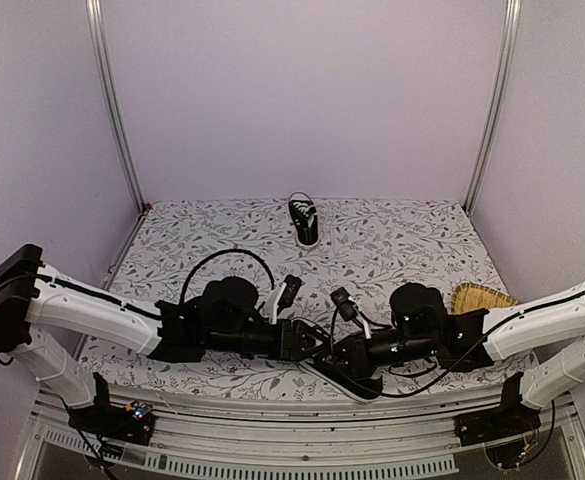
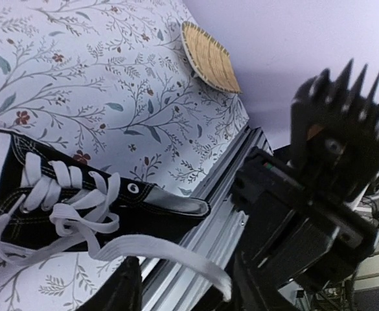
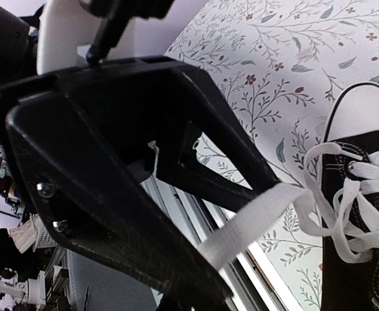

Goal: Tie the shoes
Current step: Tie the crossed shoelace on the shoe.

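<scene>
Left claw (image 1: 314,344) low at near table edge, fingers spread, white lace (image 2: 157,249) running between them. Near shoe (image 2: 79,217) just beside it on floral cloth (image 1: 402,240), at near edge, partly under both claws, laces loose, no bow. Second shoe (image 1: 304,220) at far middle of cloth, well apart. Right claw (image 1: 344,352) faces left claw, pressed together; whether it pinches lace, cannot tell. Woven straw piece (image 1: 482,297) at right edge.
</scene>
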Available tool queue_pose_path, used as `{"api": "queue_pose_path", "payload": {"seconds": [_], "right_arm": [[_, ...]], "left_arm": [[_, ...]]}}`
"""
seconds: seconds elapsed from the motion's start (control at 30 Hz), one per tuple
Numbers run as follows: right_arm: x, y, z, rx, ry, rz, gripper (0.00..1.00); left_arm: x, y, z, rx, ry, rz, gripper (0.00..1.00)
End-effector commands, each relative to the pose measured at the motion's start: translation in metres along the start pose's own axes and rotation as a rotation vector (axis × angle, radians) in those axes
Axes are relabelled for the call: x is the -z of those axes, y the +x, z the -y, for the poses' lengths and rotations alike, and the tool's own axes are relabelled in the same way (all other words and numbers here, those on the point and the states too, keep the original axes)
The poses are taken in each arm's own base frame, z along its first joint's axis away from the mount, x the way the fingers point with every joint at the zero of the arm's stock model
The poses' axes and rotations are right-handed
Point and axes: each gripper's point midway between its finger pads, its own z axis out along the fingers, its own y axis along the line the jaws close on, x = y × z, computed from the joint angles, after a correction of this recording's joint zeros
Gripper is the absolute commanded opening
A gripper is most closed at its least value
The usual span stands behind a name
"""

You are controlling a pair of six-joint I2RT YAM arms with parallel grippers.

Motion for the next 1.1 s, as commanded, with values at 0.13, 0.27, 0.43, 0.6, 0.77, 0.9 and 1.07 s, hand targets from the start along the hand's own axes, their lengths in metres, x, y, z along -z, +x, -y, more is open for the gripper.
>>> {"api": "queue_pose_path", "payload": {"seconds": [0.13, 0.27, 0.43, 0.6, 0.77, 0.9, 1.07], "right_arm": [[0.029, -0.017, 0.036, -0.040, 0.162, 0.057, 0.02], [0.033, -0.022, 0.040, -0.044, 0.174, 0.073, 0.02], [0.033, -0.022, 0.040, -0.049, 0.170, 0.068, 0.02], [0.034, -0.021, 0.039, -0.049, 0.167, 0.069, 0.02], [0.035, -0.021, 0.040, -0.049, 0.167, 0.073, 0.02], [0.035, -0.019, 0.041, -0.053, 0.167, 0.071, 0.02], [0.034, -0.017, 0.043, -0.056, 0.170, 0.069, 0.02]], "left_arm": [[0.021, 0.006, -0.077, -0.037, -0.297, -0.004, 0.57], [0.024, 0.010, -0.106, 0.055, -0.376, 0.002, 0.56], [0.013, 0.013, -0.124, 0.109, -0.418, 0.003, 0.56], [-0.001, 0.013, -0.131, 0.121, -0.426, -0.008, 0.56], [-0.009, 0.014, -0.136, 0.133, -0.434, -0.013, 0.50], [-0.009, 0.009, -0.133, 0.141, -0.418, 0.011, 0.50], [-0.012, 0.005, -0.131, 0.148, -0.397, 0.017, 0.30]]}}
